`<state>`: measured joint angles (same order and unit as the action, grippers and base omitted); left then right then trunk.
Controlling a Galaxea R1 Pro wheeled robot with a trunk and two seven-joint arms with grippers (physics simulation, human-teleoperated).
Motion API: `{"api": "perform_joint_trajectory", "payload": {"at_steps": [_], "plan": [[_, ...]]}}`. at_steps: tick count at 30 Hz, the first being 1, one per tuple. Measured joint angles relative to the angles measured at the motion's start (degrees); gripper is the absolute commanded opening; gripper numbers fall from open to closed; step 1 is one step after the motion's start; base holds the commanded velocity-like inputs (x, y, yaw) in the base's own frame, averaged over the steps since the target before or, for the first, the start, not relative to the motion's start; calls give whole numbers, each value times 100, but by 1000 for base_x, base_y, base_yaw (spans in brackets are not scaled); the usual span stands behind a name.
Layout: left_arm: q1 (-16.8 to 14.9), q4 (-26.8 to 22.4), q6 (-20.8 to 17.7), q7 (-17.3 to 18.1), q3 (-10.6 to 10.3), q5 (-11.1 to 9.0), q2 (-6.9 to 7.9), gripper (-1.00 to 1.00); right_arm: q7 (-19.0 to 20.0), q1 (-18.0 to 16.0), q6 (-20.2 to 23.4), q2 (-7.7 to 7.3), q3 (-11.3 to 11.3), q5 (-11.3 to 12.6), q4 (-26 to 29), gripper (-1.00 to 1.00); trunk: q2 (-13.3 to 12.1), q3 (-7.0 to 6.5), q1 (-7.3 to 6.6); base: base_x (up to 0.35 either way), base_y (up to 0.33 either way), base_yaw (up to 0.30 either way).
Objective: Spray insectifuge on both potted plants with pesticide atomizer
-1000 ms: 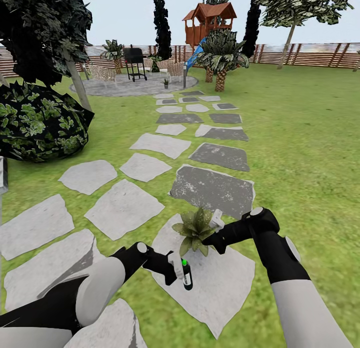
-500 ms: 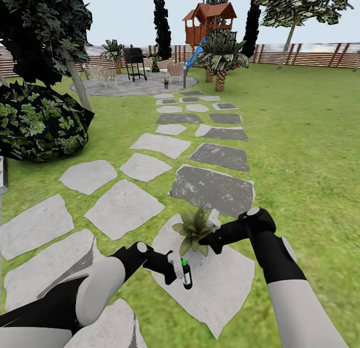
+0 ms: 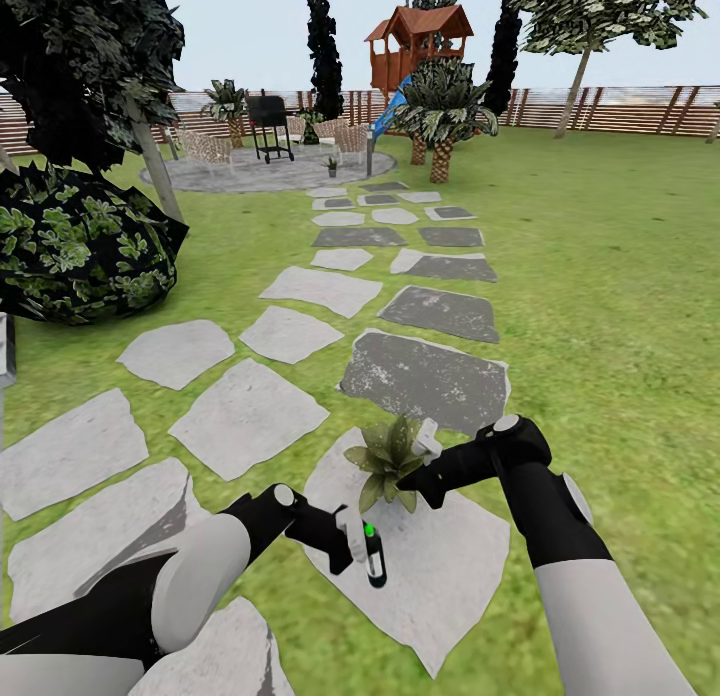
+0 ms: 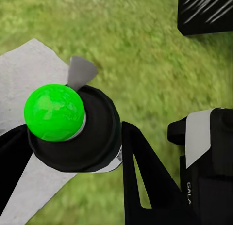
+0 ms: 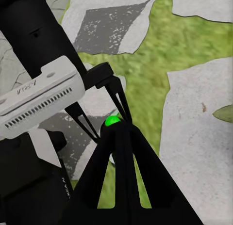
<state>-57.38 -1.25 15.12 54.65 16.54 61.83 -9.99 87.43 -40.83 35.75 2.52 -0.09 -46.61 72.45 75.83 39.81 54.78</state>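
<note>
The left tool (image 3: 358,548) clamps the pesticide atomizer (image 3: 374,556) upright. The right tool (image 3: 425,444) (jaw gap unreadable) crowds the potted plant (image 3: 388,460); it could knock the plant.

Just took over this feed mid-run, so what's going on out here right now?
The robot stands on the stepping-stone path in the garden. Its left gripper holds the pesticide atomizer upright, the bright green tip on top, over a pale stepping stone. The right gripper hangs right beside one potted plant on that stone. A second small potted plant sits far off on the gravel patio.
</note>
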Motion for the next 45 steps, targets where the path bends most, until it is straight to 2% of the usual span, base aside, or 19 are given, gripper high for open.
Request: {"api": "perform_joint_trajectory", "payload": {"at_steps": [20,25,36,38,40,42,43,45], "plan": [[0,7,16,77,-3,0,0,-100,-3,0,-5,0,-3,0,-18,-100,0,0,0,0,0,0],[0,10,219,146,-2,-1,0,-100,-3,0,-5,5,1,0,-25,-100,0,0,0,0,0,0],[0,2,231,172,13,-12,0,-100,14,-2,-13,-14,-19,0,-11,-100,0,0,0,0,0,0],[0,-27,137,130,18,-10,0,-100,36,-2,-14,-28,-32,1,-2,-100,0,0,0,0,0,0],[0,-100,-158,-6,13,-4,1,-100,40,-1,-12,-38,-45,2,4,-100,0,0,0,0,0,0],[-1,-319,-671,-443,10,13,1,-100,37,-3,-8,-48,-54,-1,14,-100,0,0,0,0,0,0],[-1,-415,-1012,-801,6,28,1,-100,35,-3,-6,-51,-54,-4,25,-100,0,0,0,0,0,0],[0,-485,-1437,-1344,-25,40,2,-100,36,-1,-6,-57,-54,-6,36,-100,0,0,0,0,0,0]]}}
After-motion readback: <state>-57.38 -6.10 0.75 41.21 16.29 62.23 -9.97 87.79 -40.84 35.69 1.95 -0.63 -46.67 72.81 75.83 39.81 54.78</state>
